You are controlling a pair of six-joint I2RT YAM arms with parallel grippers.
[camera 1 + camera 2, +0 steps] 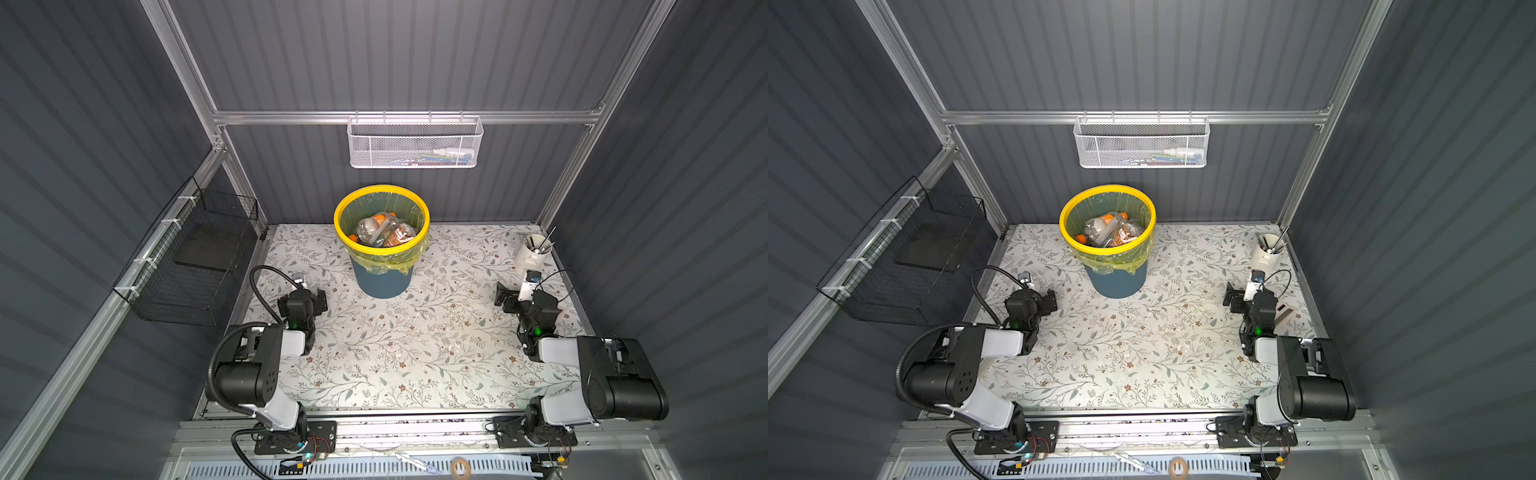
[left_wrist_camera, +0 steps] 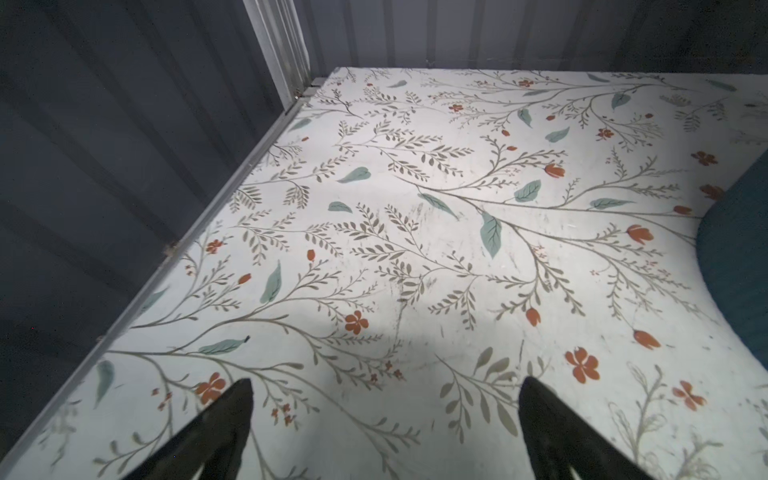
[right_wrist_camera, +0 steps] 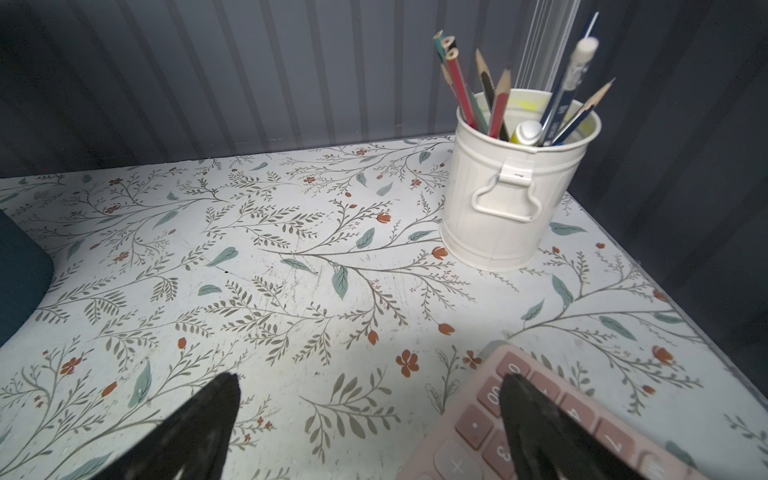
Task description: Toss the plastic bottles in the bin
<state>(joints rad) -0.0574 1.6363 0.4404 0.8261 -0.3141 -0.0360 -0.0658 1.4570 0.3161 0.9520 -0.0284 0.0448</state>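
Note:
The bin [image 1: 382, 282] [image 1: 1116, 282], dark blue with a yellow rim and a yellow-green liner, stands at the back middle of the floral table. Several clear plastic bottles [image 1: 384, 232] [image 1: 1108, 232] with orange caps lie piled inside it; every bottle I see is in there. My left gripper [image 1: 318, 300] [image 1: 1052, 301] [image 2: 385, 381] hangs open and empty over the table, to the bin's front left. My right gripper [image 1: 505, 299] [image 1: 1232, 300] [image 3: 370, 376] is open and empty on the right side. The bin's blue wall [image 2: 739, 257] [image 3: 20, 270] shows at the edge of each wrist view.
A white cup of pencils [image 1: 532, 249] [image 3: 511, 199] stands in the back right corner. A pink calculator [image 1: 1285, 313] [image 3: 478, 428] lies below the right gripper. A white mesh basket [image 1: 415, 145] hangs on the back wall, a black wire basket [image 1: 195, 257] on the left wall.

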